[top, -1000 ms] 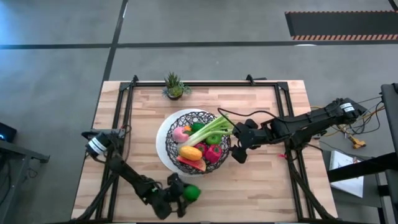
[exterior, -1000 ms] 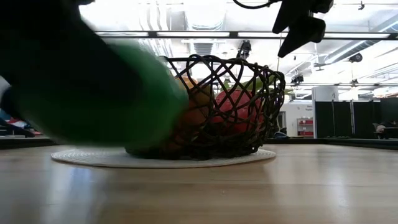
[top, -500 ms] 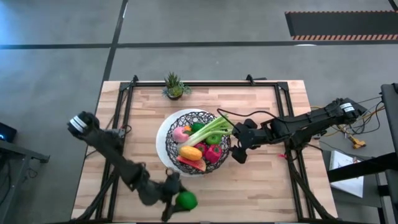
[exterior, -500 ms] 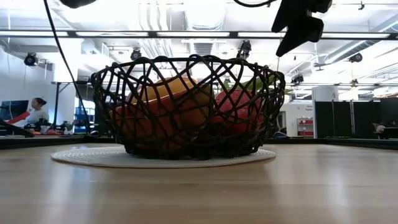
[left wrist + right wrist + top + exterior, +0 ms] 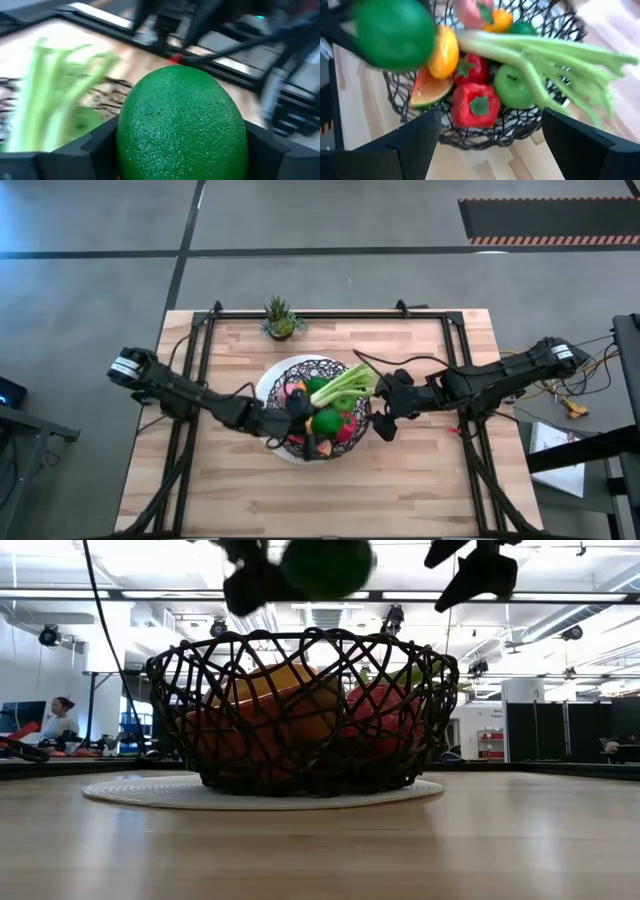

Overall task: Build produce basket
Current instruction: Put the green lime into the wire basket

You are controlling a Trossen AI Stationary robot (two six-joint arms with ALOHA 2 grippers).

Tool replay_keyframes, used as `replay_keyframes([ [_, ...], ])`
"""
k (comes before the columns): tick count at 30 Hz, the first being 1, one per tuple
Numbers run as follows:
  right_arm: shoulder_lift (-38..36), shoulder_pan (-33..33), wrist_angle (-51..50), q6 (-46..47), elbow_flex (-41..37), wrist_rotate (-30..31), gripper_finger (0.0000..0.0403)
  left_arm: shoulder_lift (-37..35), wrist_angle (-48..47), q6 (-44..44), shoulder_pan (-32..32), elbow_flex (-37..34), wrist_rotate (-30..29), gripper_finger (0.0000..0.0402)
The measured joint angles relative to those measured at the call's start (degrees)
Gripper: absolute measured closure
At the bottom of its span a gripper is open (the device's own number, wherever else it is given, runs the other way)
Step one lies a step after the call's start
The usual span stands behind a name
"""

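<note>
The basket (image 5: 300, 368) of black wire stands on its white base mid-table and holds the celery stalk (image 5: 345, 385) with orange, red, pink and green pieces. My left gripper (image 5: 318, 423) is over the basket, shut on a round green fruit (image 5: 326, 421), which also shows above the rim in the low view (image 5: 327, 562). My right gripper (image 5: 385, 422) hangs open and empty just off the basket's right side, raised above the table (image 5: 475, 575). Its wrist view looks into the basket (image 5: 470, 135). My left gripper pinches the green fruit by two opposite sides (image 5: 125, 145) between its two fingers (image 5: 100, 150). The fingers come roughly level from the table's left. The fruit is lifted clear, above the basket's rim and the pieces inside.
A small spiky potted plant (image 5: 280, 318) stands at the table's far edge. A black frame (image 5: 200, 360) runs along the table's sides and far edge. Bare wood lies along the near edge (image 5: 330, 500).
My left gripper has risen from the table's near edge and swung toward the far side with the green fruit. It now holds the fruit over the basket, above its rim. The basket and its pieces have stayed in place.
</note>
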Motion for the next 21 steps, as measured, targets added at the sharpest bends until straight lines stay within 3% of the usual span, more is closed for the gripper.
replay_keyframes([
  [5,-2.3,0.3,0.1,0.9,0.0,3.7,0.0076,2.8,0.1,-0.1,3.6,-0.5,-4.8,0.0125],
  [10,-2.0,0.3,0.5,-0.7,0.0,3.4,0.0076,6.1,1.1,0.2,6.1,-0.7,-5.7,0.0126],
  [15,1.4,-2.2,1.5,-8.3,-1.2,-3.6,0.0076,8.5,7.5,4.5,7.1,-2.2,-5.6,0.0123],
  [21,4.3,-6.9,8.0,-9.7,-5.4,-8.7,0.0076,11.5,10.2,4.8,8.6,-3.3,-4.1,0.0112],
])
